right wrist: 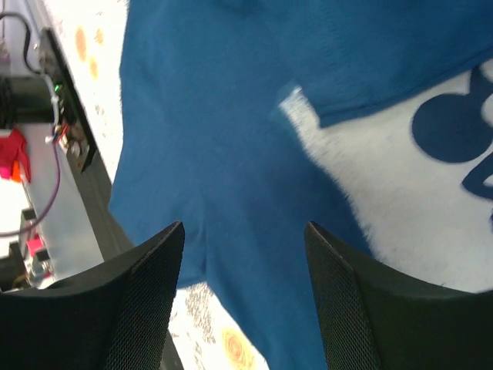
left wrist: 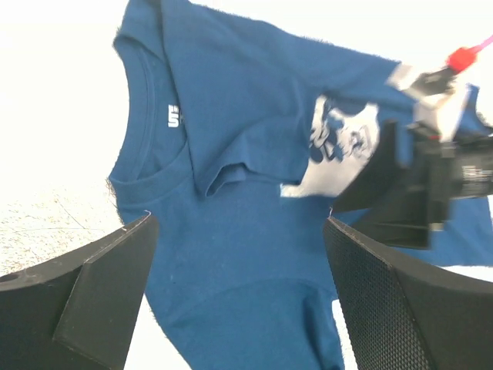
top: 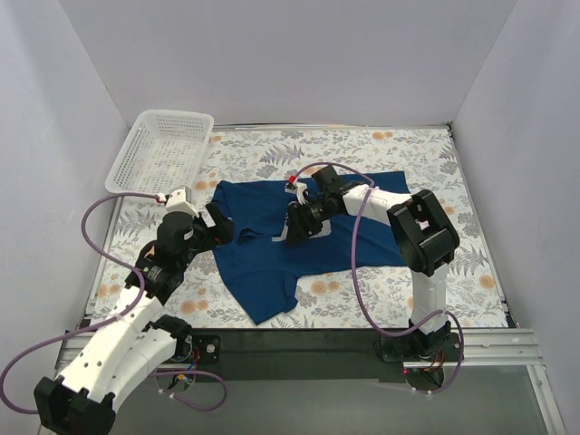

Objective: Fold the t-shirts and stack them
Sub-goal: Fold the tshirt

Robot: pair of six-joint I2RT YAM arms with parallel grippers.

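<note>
A dark navy-blue t-shirt (top: pixel 268 263) lies partly folded on the floral tablecloth, with a sleeve flap turned over its chest and part of the light grey print (left wrist: pixel 348 142) showing. My left gripper (top: pixel 220 228) hovers at the shirt's left edge by the collar (left wrist: pixel 142 166). It is open, with only cloth (left wrist: pixel 231 100) below the gap between its fingertips (left wrist: pixel 239 223). My right gripper (top: pixel 297 227) is over the middle of the shirt next to the print (right wrist: pixel 400 177). It is open (right wrist: pixel 245 227) above blue fabric (right wrist: pixel 208 123), holding nothing.
A white mesh basket (top: pixel 163 149) stands at the back left corner of the table. White walls close in the left, back and right sides. The table's dark front rail (top: pixel 299 340) and the arm bases sit along the near edge.
</note>
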